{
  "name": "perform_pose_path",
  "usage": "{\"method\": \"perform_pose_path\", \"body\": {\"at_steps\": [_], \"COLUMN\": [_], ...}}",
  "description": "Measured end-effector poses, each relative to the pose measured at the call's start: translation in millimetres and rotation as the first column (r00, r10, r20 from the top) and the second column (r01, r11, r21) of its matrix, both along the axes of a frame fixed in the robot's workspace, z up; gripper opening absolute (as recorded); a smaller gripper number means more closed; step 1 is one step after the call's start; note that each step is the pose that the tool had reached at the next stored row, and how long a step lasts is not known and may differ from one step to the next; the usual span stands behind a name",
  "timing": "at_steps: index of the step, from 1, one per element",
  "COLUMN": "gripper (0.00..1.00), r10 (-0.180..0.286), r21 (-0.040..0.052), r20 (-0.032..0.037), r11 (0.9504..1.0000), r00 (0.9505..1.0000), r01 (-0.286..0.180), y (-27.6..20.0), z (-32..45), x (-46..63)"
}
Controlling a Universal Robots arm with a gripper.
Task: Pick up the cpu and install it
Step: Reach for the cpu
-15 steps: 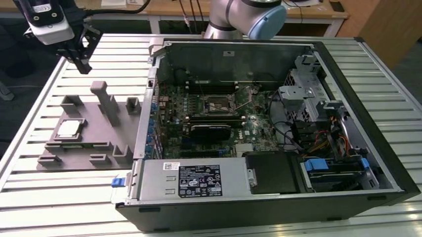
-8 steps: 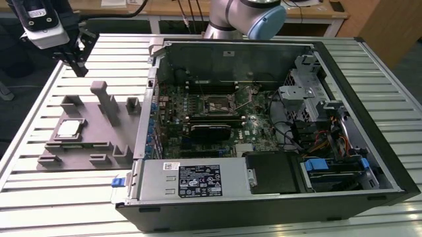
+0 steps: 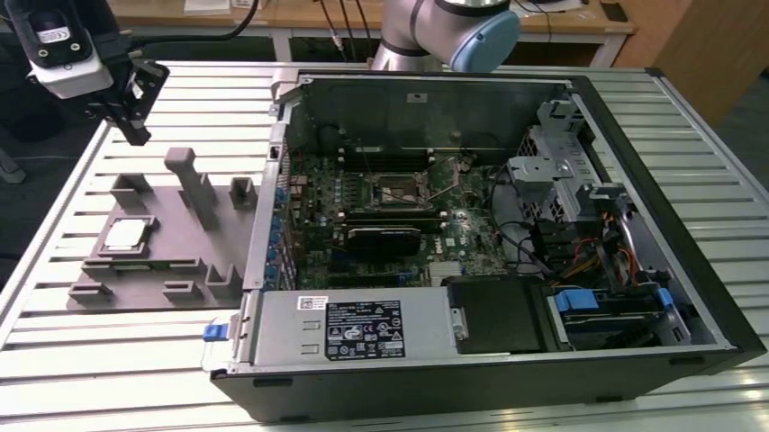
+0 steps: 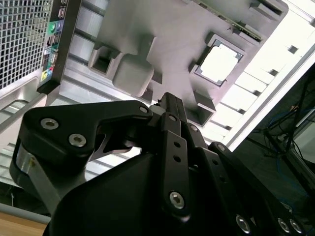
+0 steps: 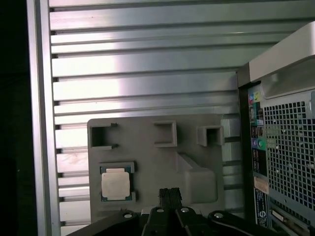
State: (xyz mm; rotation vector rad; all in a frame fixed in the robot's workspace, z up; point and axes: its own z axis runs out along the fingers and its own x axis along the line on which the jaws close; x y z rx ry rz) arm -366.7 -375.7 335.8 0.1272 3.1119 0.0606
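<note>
Open air above the cpu [image 3: 125, 236]; tall post [image 3: 186, 184] and case wall [image 3: 266, 180] crowd one side.

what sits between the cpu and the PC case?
Parts of the grey fixture tray: its tall post and raised blocks stand between the cpu and the PC case, seen in the exterior view and the first wrist view.

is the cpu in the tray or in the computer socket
In the tray. The cpu lies flat in one of its pockets, beside the computer; the gripper hangs clear of it.
</note>
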Motion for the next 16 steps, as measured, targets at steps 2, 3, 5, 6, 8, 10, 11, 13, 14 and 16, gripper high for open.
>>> {"method": "perform_pose_path", "body": {"at_steps": [2, 3, 5, 6, 8, 10, 11, 13, 14, 16], "gripper": [0.11, 0.11, 0.11, 0.11, 0.11, 0.11, 0.11, 0.11, 0.11, 0.11], "r10": [0.0, 0.0, 0.0, 0.0, 0.0, 0.0, 0.0, 0.0, 0.0, 0.0], "r21": [0.0, 0.0, 0.0, 0.0, 0.0, -0.0001, -0.0001, 0.0, 0.0, 0.0], "r20": [0.0, 0.0001, 0.0, 0.0001, 0.0, -0.0002, -0.0001, 0.0, 0.0, 0.0], "r11": [1.0, 1.0, 1.0, 1.0, 1.0, 1.0, 1.0, 1.0, 1.0, 1.0], "r00": [1.0, 1.0, 1.0, 1.0, 1.0, 1.0, 1.0, 1.0, 1.0, 1.0], "r01": [0.0, 0.0, 0.0, 0.0, 0.0, 0.0, 0.0, 0.0, 0.0, 0.0], "y": [0.0, 0.0, -0.1, -0.3, -0.8, -1.4, -1.9, -3.7, -4.9, -7.4], "z": [-1.9, -2.8, -4.4, -5.3, -6.8, -8.2, -8.9, -10.5, -11.1, -12.4], "x": [-2.4, -3.5, -5.5, -6.4, -7.8, -9.1, -9.6, -10.7, -11.1, -12.0]}}
